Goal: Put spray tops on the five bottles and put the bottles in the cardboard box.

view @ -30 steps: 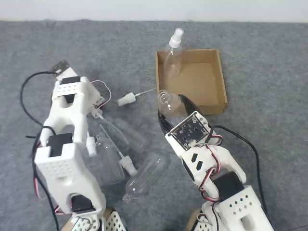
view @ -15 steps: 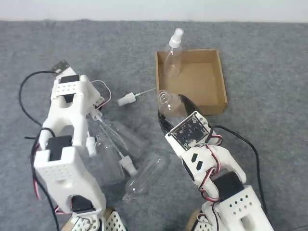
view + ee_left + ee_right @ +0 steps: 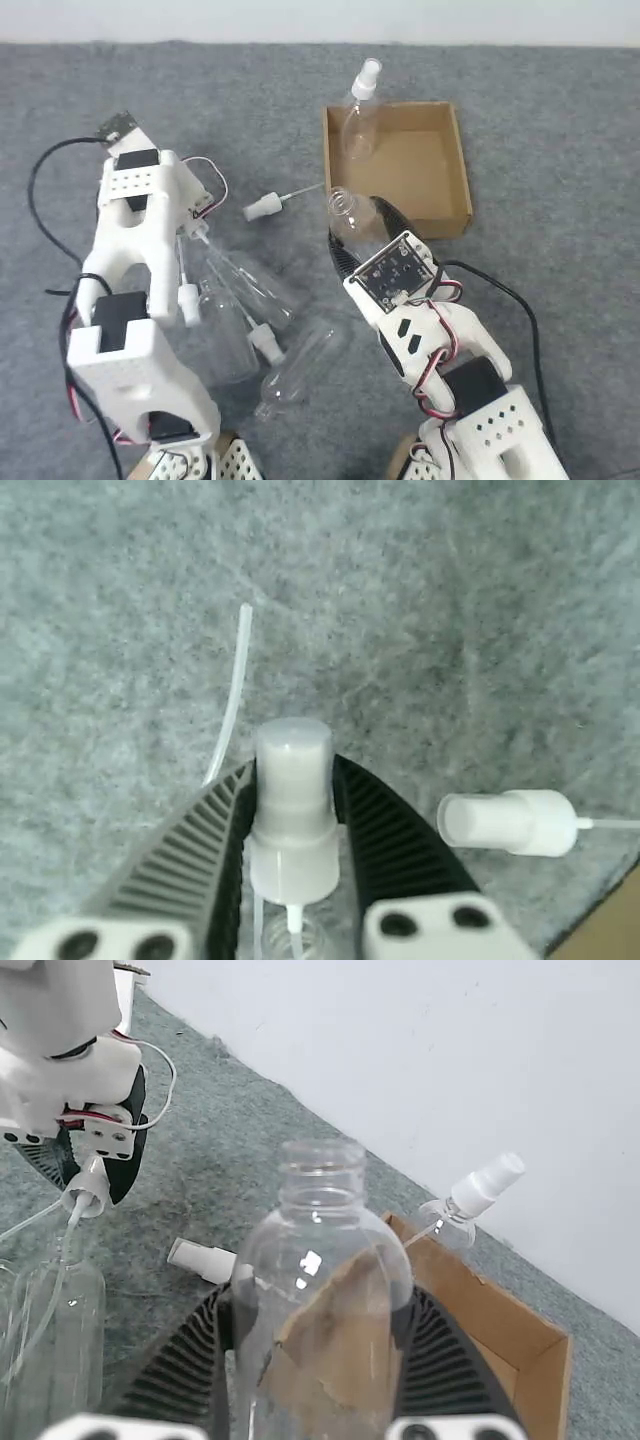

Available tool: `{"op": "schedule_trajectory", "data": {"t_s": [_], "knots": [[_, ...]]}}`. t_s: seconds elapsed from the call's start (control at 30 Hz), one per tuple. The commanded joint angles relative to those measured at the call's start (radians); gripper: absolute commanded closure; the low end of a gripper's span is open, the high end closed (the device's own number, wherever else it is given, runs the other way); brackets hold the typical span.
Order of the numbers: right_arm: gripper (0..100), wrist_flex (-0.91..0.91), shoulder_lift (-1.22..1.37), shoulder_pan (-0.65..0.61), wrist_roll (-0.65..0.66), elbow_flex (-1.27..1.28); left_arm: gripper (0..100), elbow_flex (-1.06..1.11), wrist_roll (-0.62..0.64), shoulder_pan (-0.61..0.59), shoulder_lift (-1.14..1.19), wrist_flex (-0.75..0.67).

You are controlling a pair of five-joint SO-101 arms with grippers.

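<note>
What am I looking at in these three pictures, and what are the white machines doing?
Two white robot arms sit side by side at a grey table. One picture looks down from above; the other two come from cameras on each arm's wrist. The left arm has its jaws shut on a white spray top. The right arm has its jaws shut on a clear open bottle near the cardboard box. One capped bottle leans in the box's far corner. A loose spray top and more clear bottles lie on the table.
</note>
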Motion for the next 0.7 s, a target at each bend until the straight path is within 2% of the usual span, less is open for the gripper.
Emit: {"op": "schedule_trajectory", "data": {"t_s": [0.0,0.17,0.43,0.67], "knots": [[95.4,-0.03,-0.021,0.008,0.015,-0.009,99,-0.016,0.011,0.0,-0.135,0.021],[95.4,-0.03,-0.021,0.008,0.015,-0.009,99,0.05,0.011,0.003,-0.269,0.034],[95.4,-0.03,-0.021,0.01,0.015,-0.009,99,0.231,0.011,0.0,-0.459,-0.094],[95.4,-0.03,-0.021,0.008,0.015,-0.009,99,0.348,0.014,0.0,-0.658,-0.12]]}}
